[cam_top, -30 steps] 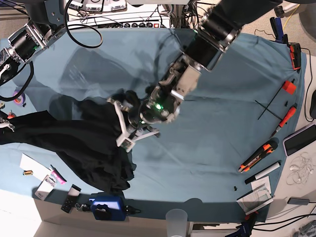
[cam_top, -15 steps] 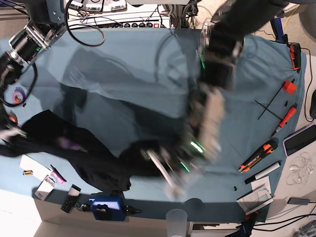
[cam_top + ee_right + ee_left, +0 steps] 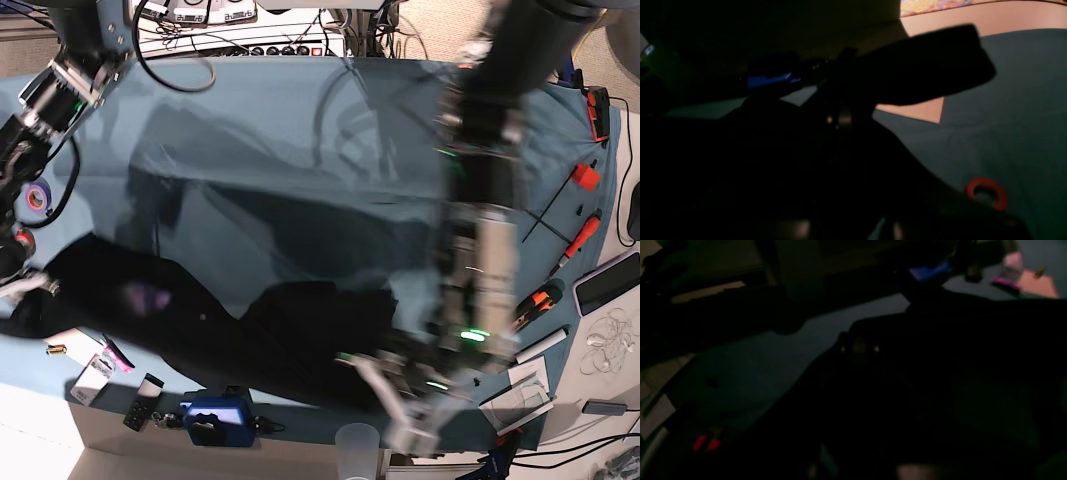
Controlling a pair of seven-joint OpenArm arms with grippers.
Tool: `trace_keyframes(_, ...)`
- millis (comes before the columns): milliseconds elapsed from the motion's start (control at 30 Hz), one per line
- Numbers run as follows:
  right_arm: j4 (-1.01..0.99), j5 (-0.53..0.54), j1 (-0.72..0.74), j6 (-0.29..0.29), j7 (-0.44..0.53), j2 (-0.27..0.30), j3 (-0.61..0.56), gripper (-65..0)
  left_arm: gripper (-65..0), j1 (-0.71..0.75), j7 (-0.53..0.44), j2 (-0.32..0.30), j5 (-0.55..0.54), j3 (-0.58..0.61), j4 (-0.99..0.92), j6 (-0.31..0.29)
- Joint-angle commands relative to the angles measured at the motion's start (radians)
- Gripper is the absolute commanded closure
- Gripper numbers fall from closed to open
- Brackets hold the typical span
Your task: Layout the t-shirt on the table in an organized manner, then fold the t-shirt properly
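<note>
Between my two grippers the t-shirt (image 3: 270, 335) lay stretched along the near table (image 3: 300, 130) edge. My left gripper (image 3: 405, 395), pinched shut on one end, had swept from mid-table toward the near corner; my right gripper (image 3: 15, 290) clamped the other. Spreading progressed. Near edge close; open cloth beyond.

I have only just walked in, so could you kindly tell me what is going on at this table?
A two-armed robot is spreading a large black fabric t-shirt across the wide table with a light teal-blue cloth. The left gripper, blurred with motion near the front edge, and the right gripper, at the opposite side edge, are both shut on the shirt, which hangs stretched between them. It is not yet flat, and no fold has been made.
</note>
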Motion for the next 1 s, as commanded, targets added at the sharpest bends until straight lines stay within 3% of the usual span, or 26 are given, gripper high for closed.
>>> trace_keyframes(0,0.014,-0.021,0.019,-0.020,0.021,0.031,0.005,0.0,0.0,-0.034,-0.005,-0.027,-0.010,-0.008,0.016,0.025)
trace_keyframes(100,0.014,-0.029,0.019,-0.020,0.020,0.029,-0.013,0.0,-0.1,-0.016,0.023,-0.046,-0.116,-0.008,0.016,-0.017)
trace_keyframes(167,0.014,-0.064,0.020,-0.020,0.024,0.029,-0.014,0.0,-11.0,-0.005,0.024,-0.044,-0.119,-0.008,0.016,-0.088)
trace_keyframes(267,0.014,-0.134,0.019,-0.021,0.033,0.032,0.006,0.0,-22.4,-0.001,0.024,-0.043,-0.118,-0.008,0.016,-0.105)
trace_keyframes(500,0.014,-0.164,0.019,-0.041,0.018,0.032,0.149,0.0,-22.7,0.006,0.094,-0.043,-0.157,-0.008,0.016,-0.071)
trace_keyframes(600,0.014,-0.156,0.016,-0.039,-0.002,0.032,0.158,0.0,-22.7,0.036,0.103,-0.043,-0.241,0.003,0.016,-0.140)
trace_keyframes(733,0.014,-0.157,0.011,-0.039,0.000,0.032,0.128,0.0,-22.8,0.097,0.110,-0.043,-0.278,0.153,0.016,-0.193)
trace_keyframes(967,0.014,-0.158,0.011,-0.039,0.002,0.032,0.053,0.0,-24.6,0.117,0.135,-0.025,-0.256,0.572,0.018,-0.174)
